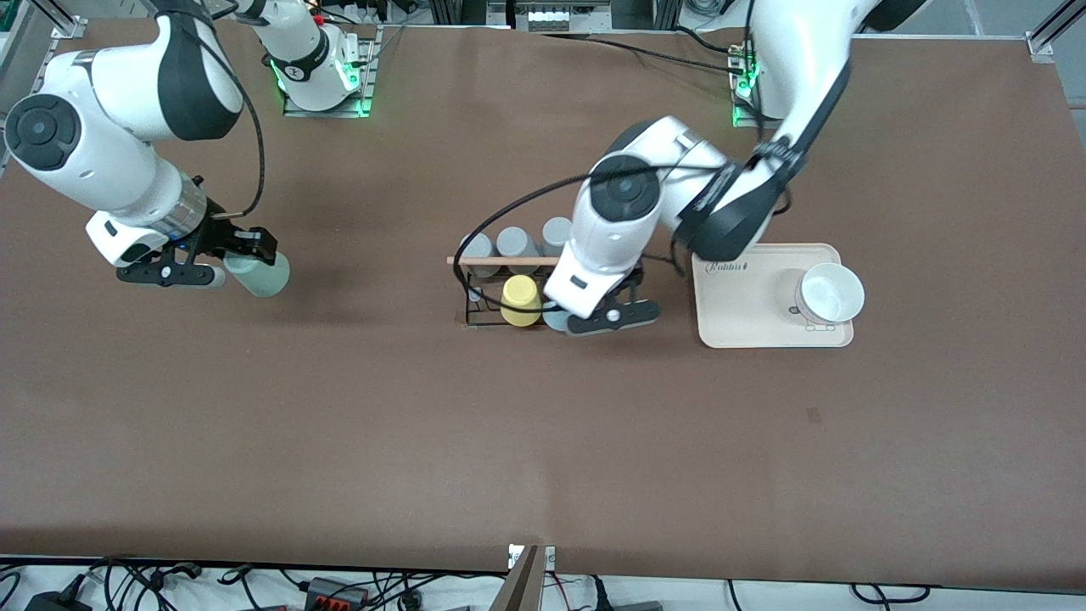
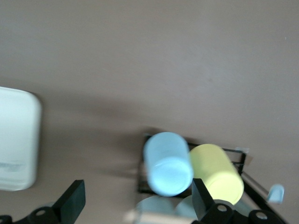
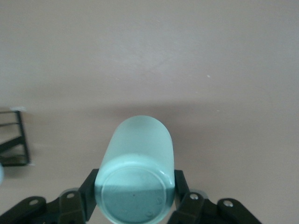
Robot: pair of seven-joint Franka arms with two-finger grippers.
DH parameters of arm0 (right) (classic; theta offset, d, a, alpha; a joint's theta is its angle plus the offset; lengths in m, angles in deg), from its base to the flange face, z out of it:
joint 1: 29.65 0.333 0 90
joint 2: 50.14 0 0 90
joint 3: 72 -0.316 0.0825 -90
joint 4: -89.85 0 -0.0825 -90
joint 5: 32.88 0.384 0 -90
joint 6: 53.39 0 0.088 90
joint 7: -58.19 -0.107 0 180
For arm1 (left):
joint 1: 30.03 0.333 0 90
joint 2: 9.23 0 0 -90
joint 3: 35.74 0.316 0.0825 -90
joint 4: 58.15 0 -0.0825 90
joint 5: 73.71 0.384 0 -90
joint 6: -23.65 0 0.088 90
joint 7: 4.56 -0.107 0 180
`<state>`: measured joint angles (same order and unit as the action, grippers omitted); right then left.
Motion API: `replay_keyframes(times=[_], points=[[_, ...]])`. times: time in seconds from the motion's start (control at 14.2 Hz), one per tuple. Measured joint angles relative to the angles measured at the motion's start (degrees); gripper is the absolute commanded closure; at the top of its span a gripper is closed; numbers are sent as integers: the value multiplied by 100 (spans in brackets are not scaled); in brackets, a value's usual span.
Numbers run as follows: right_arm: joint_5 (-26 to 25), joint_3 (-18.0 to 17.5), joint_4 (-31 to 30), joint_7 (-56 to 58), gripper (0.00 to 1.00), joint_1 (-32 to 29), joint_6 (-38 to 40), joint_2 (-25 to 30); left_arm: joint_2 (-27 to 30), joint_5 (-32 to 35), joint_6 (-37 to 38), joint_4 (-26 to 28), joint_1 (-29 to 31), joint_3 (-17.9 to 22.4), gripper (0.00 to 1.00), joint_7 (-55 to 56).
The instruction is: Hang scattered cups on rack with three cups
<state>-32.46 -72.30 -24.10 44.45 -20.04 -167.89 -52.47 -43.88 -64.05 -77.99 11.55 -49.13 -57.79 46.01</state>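
With the blue cup (image 2: 167, 163) sitting on a rack (image 1: 492, 293) peg at the frame's centre, beside the yellow cup (image 1: 520, 299), two of my three scattered cups look hung, as far as I can judge. My left gripper (image 1: 612, 317) hangs just over that spot, jaws spread wide around the blue cup and gripping nothing; in the left wrist view the cup stands free between my fingers (image 2: 72, 199). Three grey cups (image 1: 515, 243) fill the rack's upper row under the wooden rod (image 1: 501, 260), so it now carries five in all.

What is left is the mint cup (image 1: 259, 274). My right gripper (image 1: 222, 260), at the left of the frame, is clamped on it, holding it tilted in the air over bare table (image 1: 543, 441), well apart from the rack. I judge the remaining work to be carrying it over and seating it on a free peg, though I cannot see from here which peg is open.

At centre right, the beige tray (image 1: 747, 297) holds one white bowl (image 1: 830, 294) at its end away from the rack; I can see nothing inside the bowl
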Motion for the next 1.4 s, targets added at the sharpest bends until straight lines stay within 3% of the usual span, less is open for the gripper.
replay_keyframes(times=[0.28,0.42,0.77,1.12,1.26,1.4], points=[[126,-687,390,-1266,73,129,-1,-81,854,27,1708,20,913,9,0,-1287],[177,-960,674,-1832,73,282,-6,-216,1045,30,2085,39,1422,10,0,-2057],[162,-1143,1224,-2442,73,863,-548,-816,1602,-1,2861,45,2518,-3,0,-3981],[-188,-1150,1281,-2471,73,1333,-805,-1401,1807,-328,2486,357,3070,80,0,-4881],[-232,-1150,1296,-2478,72,1478,-914,-1536,2176,-456,1888,985,2735,568,0,-5116],[-316,-1148,1301,-2479,73,1516,-974,-1576,2888,-577,1158,1972,2058,1245,0,-5143]])
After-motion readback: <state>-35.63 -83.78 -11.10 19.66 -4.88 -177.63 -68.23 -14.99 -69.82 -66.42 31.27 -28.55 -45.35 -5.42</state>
